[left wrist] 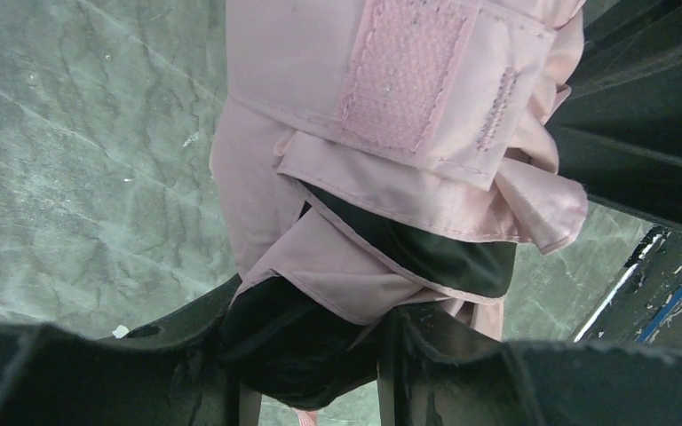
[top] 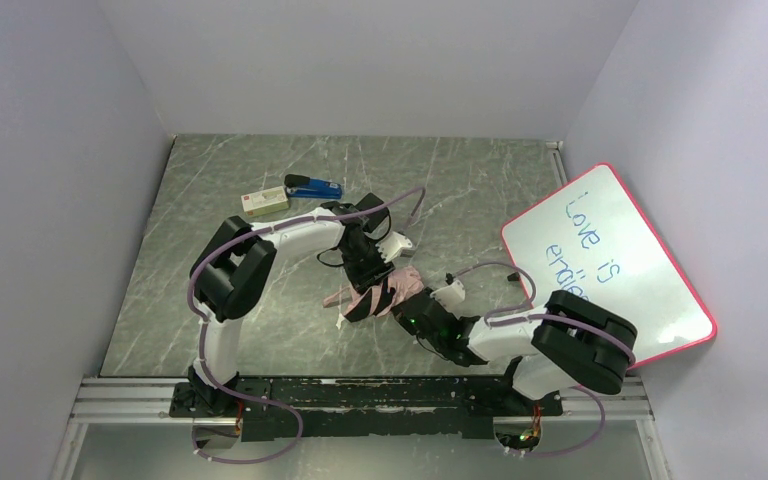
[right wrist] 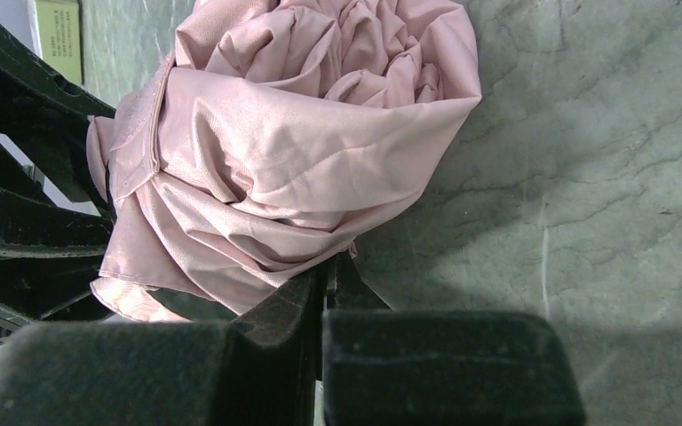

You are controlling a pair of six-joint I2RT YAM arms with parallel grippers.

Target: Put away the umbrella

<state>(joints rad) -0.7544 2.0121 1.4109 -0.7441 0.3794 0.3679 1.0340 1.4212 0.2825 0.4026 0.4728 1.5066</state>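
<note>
The umbrella point(top: 400, 284) lies bunched on the grey marble table between the two arms, a pale pink bundle of thin fabric. In the left wrist view its pink folds point(left wrist: 355, 266) show a black lining, and a pink velcro strap point(left wrist: 408, 75) wraps across them. My left gripper point(left wrist: 311, 333) is shut around the bundle's lower end, one finger on each side. From the right wrist view the crumpled fabric point(right wrist: 293, 142) fills the upper left. My right gripper point(right wrist: 336, 266) is shut, its tips pinching the fabric's lower edge. The shaft and handle are hidden.
A white board with a pink rim point(top: 610, 265) leans at the right wall. A blue stapler point(top: 312, 187) and a small pale box point(top: 264, 203) lie at the back left. The box point(right wrist: 58, 35) also shows in the right wrist view.
</note>
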